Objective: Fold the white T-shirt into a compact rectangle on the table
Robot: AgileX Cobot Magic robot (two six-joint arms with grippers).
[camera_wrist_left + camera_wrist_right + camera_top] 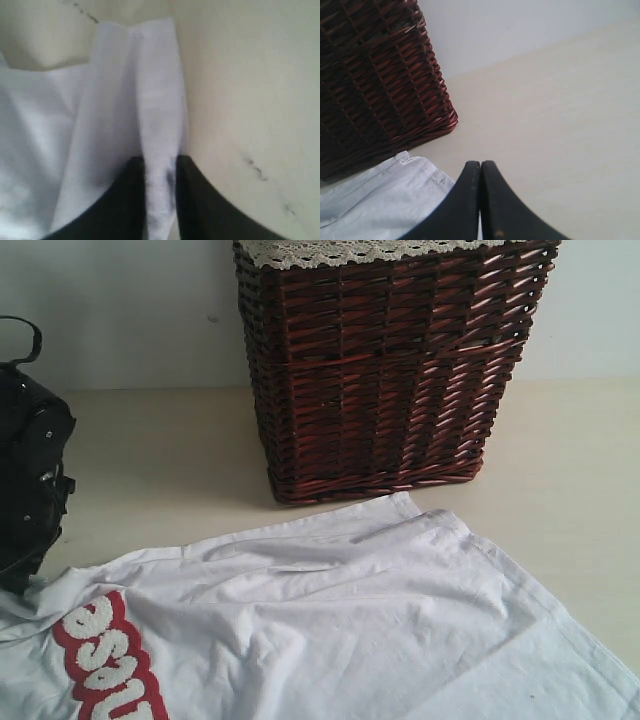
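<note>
**Left hand pinching a fold of the shirt, right hand closed and empty**

You have the table [560, 440] filling the scene, pale cream and running back to a light wall at its far edge. The dark brown wicker basket [380, 380] stands near that far edge, about the middle of its length, with white lace trim [340, 250] along its rim.

The white T-shirt [350, 610] lies spread and rumpled on the table on the near side of the basket. Its closest corner sits just beside the basket's base, and the cloth runs off toward the table's near edge, out of the exterior view. The red-outlined white letters [100, 650] show on the part of the shirt toward the table's left side.

Your left arm [30, 470] is the black mass at the left of the table, down at the shirt's edge. Your left gripper [160, 165] has its 2 black fingers drawn in on a raised ridge of white cloth, which is caught between them.

Your right gripper [480, 167] has its 2 fingers pressed flat together with nothing between them. It hangs over bare table just beside a hemmed edge of the shirt, well away from the basket.
</note>
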